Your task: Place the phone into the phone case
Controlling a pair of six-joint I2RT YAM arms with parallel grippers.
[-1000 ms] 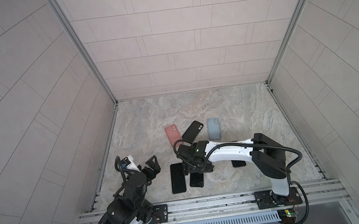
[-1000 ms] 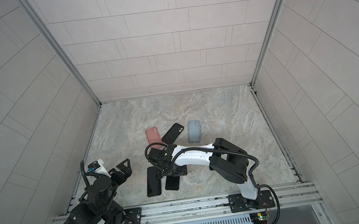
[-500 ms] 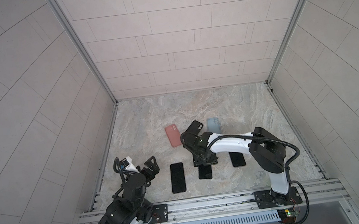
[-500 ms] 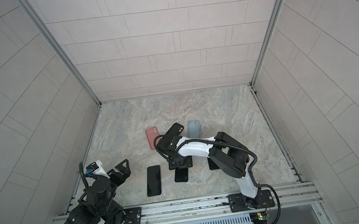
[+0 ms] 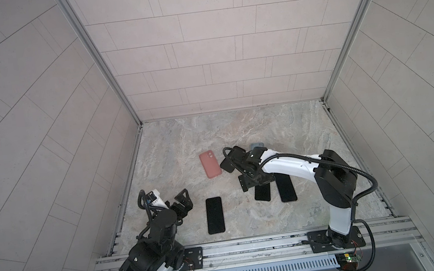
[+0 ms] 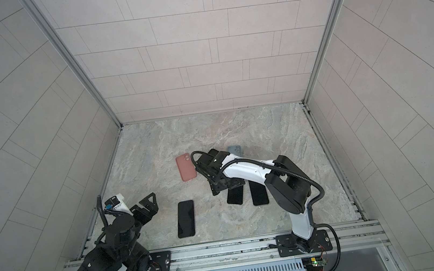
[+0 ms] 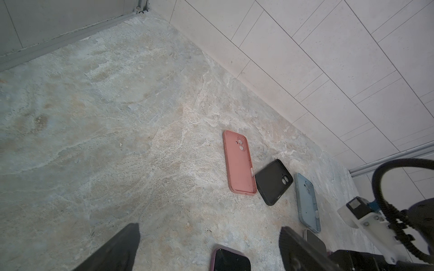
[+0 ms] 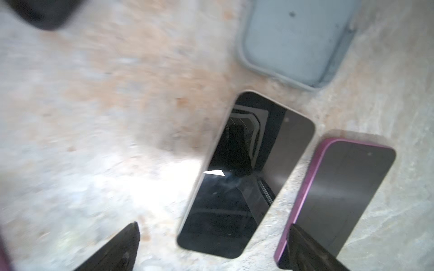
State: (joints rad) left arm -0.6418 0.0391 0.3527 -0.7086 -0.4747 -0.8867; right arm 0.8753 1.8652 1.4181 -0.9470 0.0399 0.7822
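Right end effector [image 8: 212,225] hangs wide open, empty, over a screen-up phone [image 8: 246,176] lying front-to-back; left end effector [image 7: 208,227] gapes empty too.

No text, label, brand, number or sign can be read on anything in these views.

1. Both top views: I look steeply down from high above the base rail [image 5: 252,246], far off; they share nearly the whole floor [image 5: 237,130].
2. Left wrist view: low, oblique, facing past the left gripper [image 7: 209,227] toward a far corner.
3. Right wrist view: close, almost straight down beyond the right gripper [image 8: 213,225]; blurred.
4. Both wrist views share the blue case [image 7: 306,201], ahead of each pincer.
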